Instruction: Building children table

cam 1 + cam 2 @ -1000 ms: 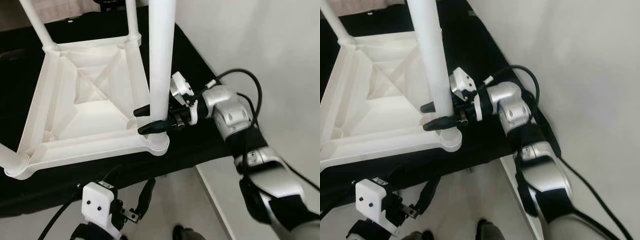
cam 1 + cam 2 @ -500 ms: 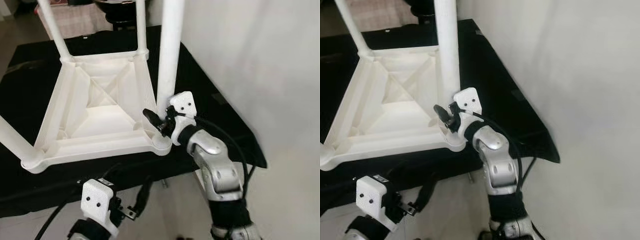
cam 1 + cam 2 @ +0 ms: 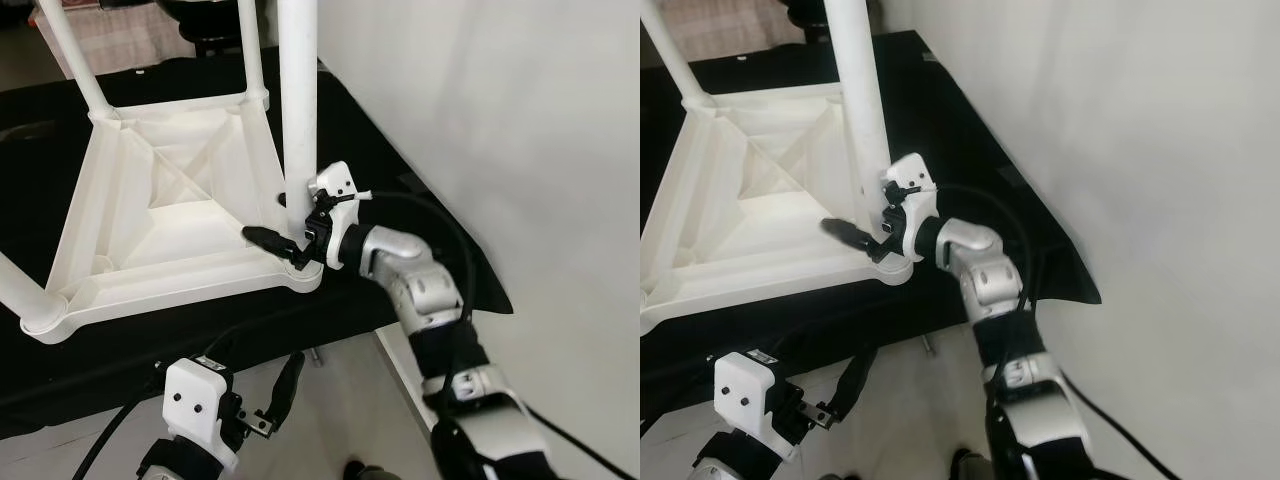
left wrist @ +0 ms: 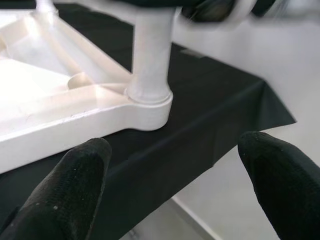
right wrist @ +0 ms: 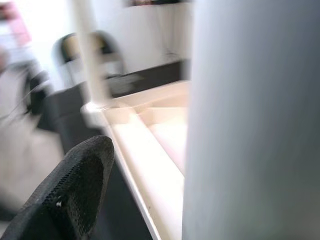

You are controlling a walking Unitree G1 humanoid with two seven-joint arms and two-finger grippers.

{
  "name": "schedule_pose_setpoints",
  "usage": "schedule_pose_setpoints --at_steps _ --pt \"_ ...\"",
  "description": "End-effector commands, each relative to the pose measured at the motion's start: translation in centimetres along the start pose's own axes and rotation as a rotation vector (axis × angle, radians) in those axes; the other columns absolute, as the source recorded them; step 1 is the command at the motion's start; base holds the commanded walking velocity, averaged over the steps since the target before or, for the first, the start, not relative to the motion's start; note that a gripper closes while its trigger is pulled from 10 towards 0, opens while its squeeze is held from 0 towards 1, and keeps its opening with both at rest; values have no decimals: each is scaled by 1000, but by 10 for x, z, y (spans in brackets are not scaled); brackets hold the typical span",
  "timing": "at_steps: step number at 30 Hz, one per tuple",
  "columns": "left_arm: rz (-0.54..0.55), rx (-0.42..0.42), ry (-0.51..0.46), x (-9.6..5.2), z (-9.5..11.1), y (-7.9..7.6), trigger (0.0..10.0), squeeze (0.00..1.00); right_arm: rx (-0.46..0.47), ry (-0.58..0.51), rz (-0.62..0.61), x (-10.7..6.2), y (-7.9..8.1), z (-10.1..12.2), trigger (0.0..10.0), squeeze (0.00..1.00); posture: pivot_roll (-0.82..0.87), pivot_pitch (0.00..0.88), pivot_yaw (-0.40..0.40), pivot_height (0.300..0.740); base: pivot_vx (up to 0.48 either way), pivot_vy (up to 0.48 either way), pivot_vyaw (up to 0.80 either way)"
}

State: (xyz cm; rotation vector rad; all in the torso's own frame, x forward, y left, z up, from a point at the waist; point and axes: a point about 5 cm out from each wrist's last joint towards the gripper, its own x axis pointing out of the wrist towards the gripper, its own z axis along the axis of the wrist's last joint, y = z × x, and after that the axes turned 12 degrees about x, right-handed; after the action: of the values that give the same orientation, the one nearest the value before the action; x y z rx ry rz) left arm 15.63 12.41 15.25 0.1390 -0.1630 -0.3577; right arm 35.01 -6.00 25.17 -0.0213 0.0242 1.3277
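The white children's table [image 3: 170, 215] lies upturned on the black-covered surface [image 3: 420, 215]; four legs appear seated, seating unconfirmed; the right gripper [image 3: 283, 238] has fingers spread about the base of the nearest leg [image 3: 297, 110], apparently unclamped; the left gripper [image 4: 175, 180] hangs open below that corner.

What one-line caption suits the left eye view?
Right gripper around the near leg of the upturned white table on black cloth.
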Motion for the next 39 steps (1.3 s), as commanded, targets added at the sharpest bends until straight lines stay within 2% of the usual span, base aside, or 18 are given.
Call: schedule_pose_setpoints --at_steps 1,2,7,12,14,21,23,26,27,29,30,31,32,33,34,35,36,39 --pt "-9 -1 10 -2 0 -3 10000 0 -6 28 129 6 4 -4 10000 0 17 220 -25 740 0 0 0" --pt "-9 -1 10 -2 0 -3 10000 0 -6 28 129 6 4 -4 10000 0 17 220 -25 740 0 0 0" --pt "-13 -6 15 -5 2 -5 10000 0 -40 120 328 -1 -3 5 10000 0 27 238 -10 740 0 0 0" --pt "-18 -9 18 -6 3 -5 10000 0 -40 114 345 -1 -6 13 10000 0 28 242 -8 740 0 0 0" --pt "-21 -10 19 -7 3 -6 10000 0 -33 115 373 -3 -8 16 0 0 31 244 -10 740 0 0 0" --pt "-19 -12 20 -7 4 -6 10000 0 -20 114 396 -9 -10 15 0 0 26 247 -9 740 0 0 0" --pt "-19 -14 19 -7 3 -6 10000 0 -5 109 386 -19 -12 7 0 0 8 244 -7 740 0 0 0" --pt "-22 -16 17 -6 3 -7 10000 0 -4 97 273 -25 -16 -1 0 0 -17 241 -24 740 0 0 0" --pt "-22 -16 17 -6 3 -7 10000 0 -4 97 273 -25 -16 -1 0 0 -17 241 -24 740 0 0 0" --pt "-21 -18 13 -5 2 -6 10000 0 63 81 -4 -23 -15 -25 0 0 -33 243 -33 740 0 0 0" --pt "-19 -18 11 -4 2 -5 10000 0 102 92 -218 -19 -10 -45 0 0 -40 248 -34 740 0 0 0" --pt "-19 -18 11 -4 2 -5 10000 0 102 92 -218 -19 -10 -45 0 0 -40 248 -34 740 0 0 0" --pt "-16 -17 10 -4 2 -3 10000 0 139 90 -517 -20 -4 -63 0 0 -48 251 -30 740 0 0 0" --pt "-15 -16 10 -4 2 -2 10000 0 198 94 -676 -23 10 -79 0 0 -51 253 -26 740 0 0 0" --pt "-15 -16 10 -4 2 -2 10000 0 198 94 -676 -23 10 -79 0 0 -51 253 -26 740 0 0 0" --pt "-15 -14 8 -3 2 -1 10000 0 245 94 -755 -21 28 -89 0 0 -52 253 -17 740 0 0 0" --pt "-15 -13 8 -3 1 0 10000 0 257 92 -751 -14 40 -93 0 0 -61 247 -12 740 0 0 0" --pt "-18 -12 9 -1 0 1 10000 0 258 89 -718 -6 46 -93 0 0 -62 230 -6 740 0 0 0"
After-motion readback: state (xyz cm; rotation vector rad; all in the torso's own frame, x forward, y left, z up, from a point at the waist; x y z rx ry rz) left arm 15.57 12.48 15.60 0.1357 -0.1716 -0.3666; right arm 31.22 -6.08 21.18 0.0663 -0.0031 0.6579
